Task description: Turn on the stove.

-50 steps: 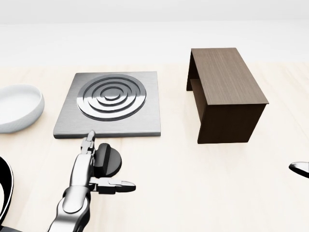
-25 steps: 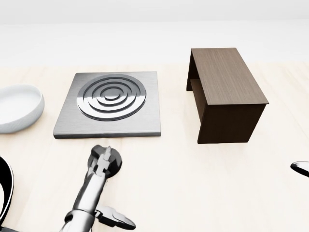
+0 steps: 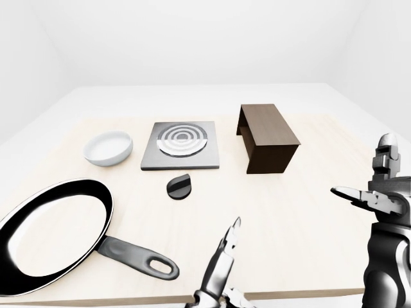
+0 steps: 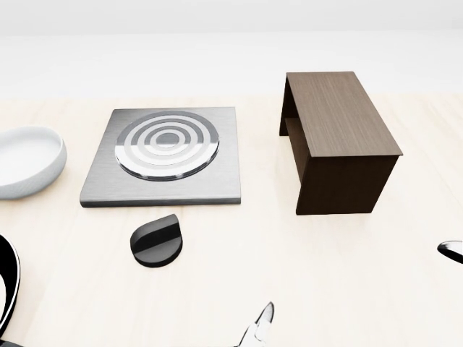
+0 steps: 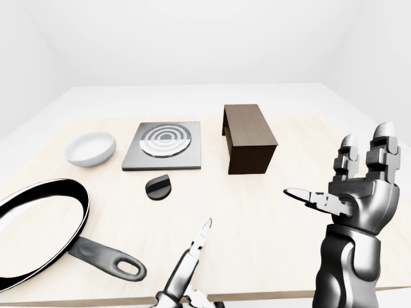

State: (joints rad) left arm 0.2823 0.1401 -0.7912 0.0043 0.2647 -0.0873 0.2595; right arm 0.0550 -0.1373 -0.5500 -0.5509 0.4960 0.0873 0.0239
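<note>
The square grey stove plate (image 4: 217, 184) lies on the pale wooden table, and its round burner rings (image 4: 168, 150) show bright white bands. Just below it in the head view sits the black knob (image 4: 155, 242), uncovered, with its pointed end toward the upper right. My left hand (image 3: 228, 247) is low near the table's near edge, well down and right of the knob, fingers stretched out and holding nothing. My right hand (image 5: 337, 179) is raised at the right with its thumb and fingers spread open and empty.
A dark brown wooden box (image 4: 340, 141) stands right of the stove. A white bowl (image 4: 25, 159) sits to the stove's left. A large black frying pan (image 3: 54, 234) fills the lower left, its handle (image 3: 138, 260) pointing toward my left hand.
My left hand has pulled off the knob, down and rightward to the bottom of the head view. The knob is now uncovered, and the burner rings went from dark grey to bright bands.
</note>
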